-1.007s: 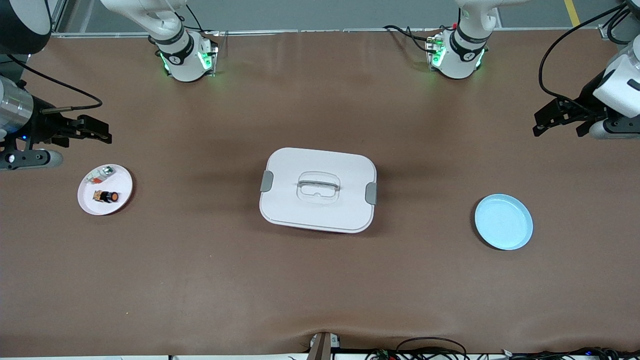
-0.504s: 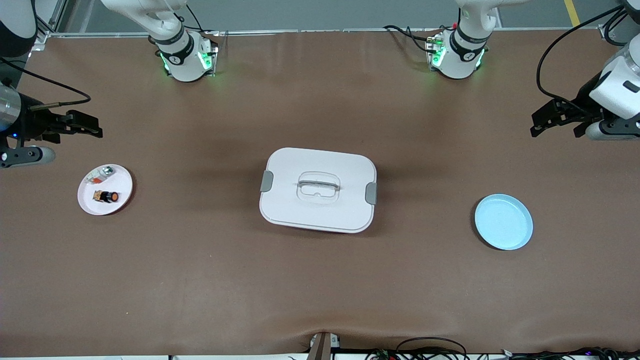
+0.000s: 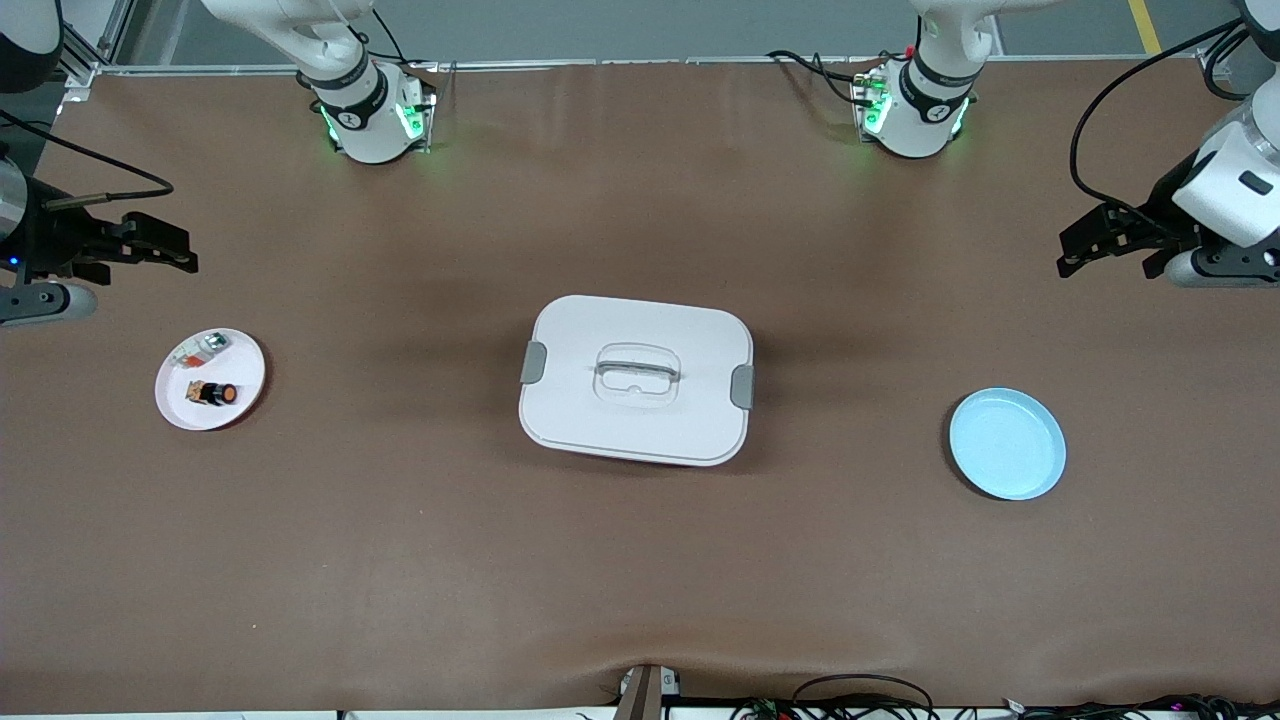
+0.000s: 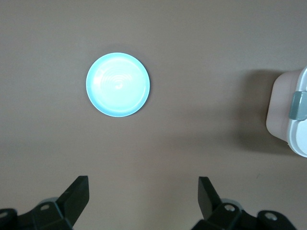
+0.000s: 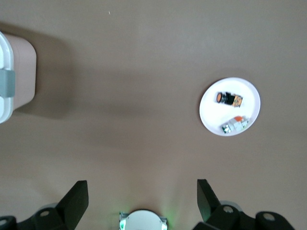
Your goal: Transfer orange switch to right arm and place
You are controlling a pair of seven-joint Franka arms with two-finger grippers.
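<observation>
The orange switch, a stubby black part with a round orange cap, lies on a small white plate toward the right arm's end of the table. It also shows in the right wrist view on that plate. My right gripper is open and empty, up in the air over bare table beside the plate; its open jaws show in its wrist view. My left gripper is open and empty over bare table at the left arm's end, and shows in its own wrist view.
A small silvery-clear part with a red-orange strip shares the white plate. A white lidded box with grey latches stands mid-table. An empty light blue plate lies toward the left arm's end, also in the left wrist view.
The right gripper has drawn a little outward toward its end of the table, both grippers still open. The switch and plates have not moved.
</observation>
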